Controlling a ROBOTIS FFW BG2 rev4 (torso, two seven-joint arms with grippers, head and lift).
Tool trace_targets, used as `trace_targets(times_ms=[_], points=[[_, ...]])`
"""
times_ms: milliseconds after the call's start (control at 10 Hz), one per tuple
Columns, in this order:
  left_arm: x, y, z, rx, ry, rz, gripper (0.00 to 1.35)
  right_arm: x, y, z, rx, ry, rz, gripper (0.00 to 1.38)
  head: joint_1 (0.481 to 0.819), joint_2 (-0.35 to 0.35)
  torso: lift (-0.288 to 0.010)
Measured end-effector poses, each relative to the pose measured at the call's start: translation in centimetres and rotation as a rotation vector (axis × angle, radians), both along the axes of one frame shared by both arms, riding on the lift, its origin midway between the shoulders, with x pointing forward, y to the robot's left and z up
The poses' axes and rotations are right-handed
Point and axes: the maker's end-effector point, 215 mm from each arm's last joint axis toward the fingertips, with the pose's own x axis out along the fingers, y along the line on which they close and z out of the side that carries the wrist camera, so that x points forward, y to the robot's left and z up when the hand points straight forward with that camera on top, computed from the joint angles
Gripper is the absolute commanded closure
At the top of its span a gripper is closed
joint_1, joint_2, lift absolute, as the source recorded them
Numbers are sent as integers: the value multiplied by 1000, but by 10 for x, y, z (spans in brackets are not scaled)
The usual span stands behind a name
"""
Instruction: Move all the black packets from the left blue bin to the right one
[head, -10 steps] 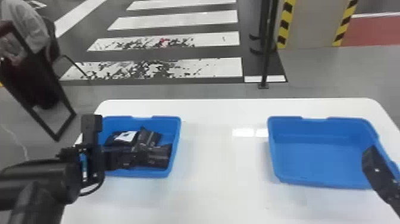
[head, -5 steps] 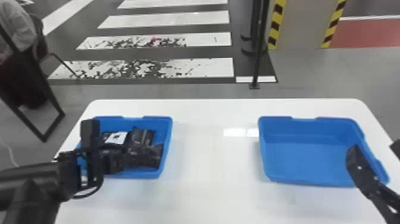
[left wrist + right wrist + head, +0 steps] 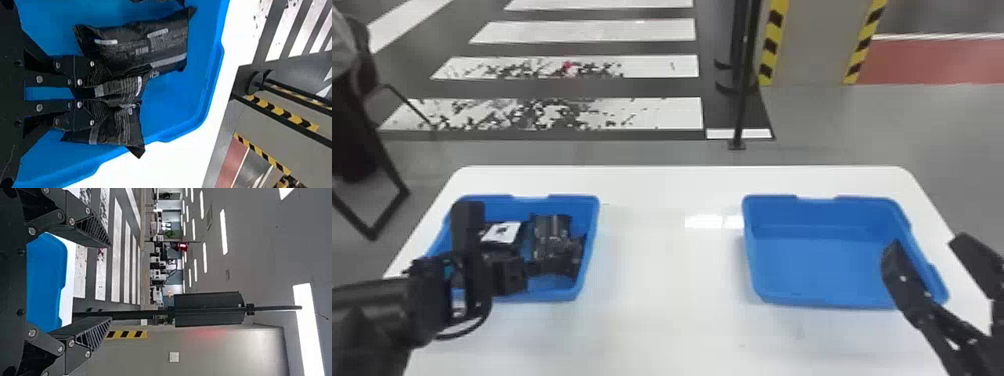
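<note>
Left blue bin (image 3: pixel 552 295) on white counter (image 3: pixel 662 320). Left gripper (image 3: pixel 509 275) inside left bin, fingers drawn nearly together, pinching crumpled black packet (image 3: pixel 124 122). Second black packet (image 3: pixel 133 45) lies in left bin, just beside pinched one; white-labelled packet (image 3: pixel 502 232) also in left bin. Right blue bin (image 3: pixel 822 265) well apart from left bin, to its right. Right gripper (image 3: pixel 926 245) farther right of left bin, fingers spread wide, nothing held. Black pole (image 3: pixel 744 100) stands beyond and right of left bin.
</note>
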Motion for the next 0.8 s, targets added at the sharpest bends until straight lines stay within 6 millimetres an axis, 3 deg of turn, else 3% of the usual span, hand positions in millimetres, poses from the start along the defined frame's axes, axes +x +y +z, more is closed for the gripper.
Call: trace_targets(times_ms=[200, 500, 800], points=[[-18, -11, 24, -23, -38, -41, 1208, 0, 1, 2, 5, -4, 5, 403, 695, 29, -121], [-72, -30, 77, -45, -116, -102, 1208, 1, 10, -1, 24, 21, 48, 403, 695, 20, -121], [-94, -109, 122, -260, -212, -217, 1208, 13, 39, -26, 66, 119, 186, 403, 695, -50, -121]])
